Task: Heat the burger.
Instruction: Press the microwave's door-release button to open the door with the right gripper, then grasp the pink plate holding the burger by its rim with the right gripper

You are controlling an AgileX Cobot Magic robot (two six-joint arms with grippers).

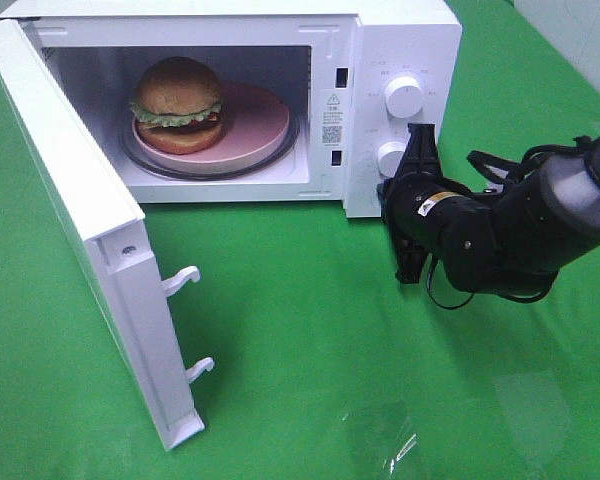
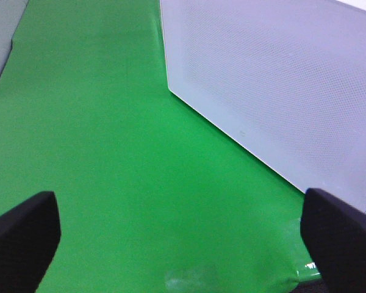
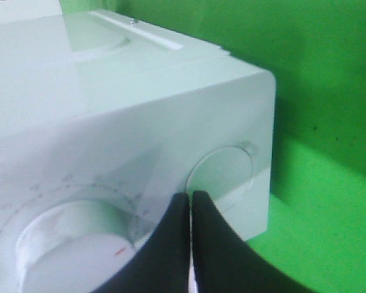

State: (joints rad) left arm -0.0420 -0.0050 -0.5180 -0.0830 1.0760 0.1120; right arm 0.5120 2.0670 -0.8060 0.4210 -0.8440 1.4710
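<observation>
Pink plate [image 1: 265, 125] with the burger [image 1: 178, 100] sits inside the microwave [image 1: 400, 30], door [image 1: 110, 270] open. Right gripper [image 1: 418, 135], fingers pressed together, hovers by the lower knob [image 1: 391, 157]. Left gripper [image 2: 183, 226], fingers wide, holds nothing. Closing the door likely comes next.

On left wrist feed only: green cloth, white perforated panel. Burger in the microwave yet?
Observer: Yes, the round golden-brown burger sits on a pink round plate inside the white boxy microwave.
Operator: Door state?
Observer: The white microwave door stands wide open, swung toward the left arm's side.
Operator: Right arm?
Observer: The right gripper, jaws shut, points at the control panel beside the lower white round knob; contact unclear.
</observation>
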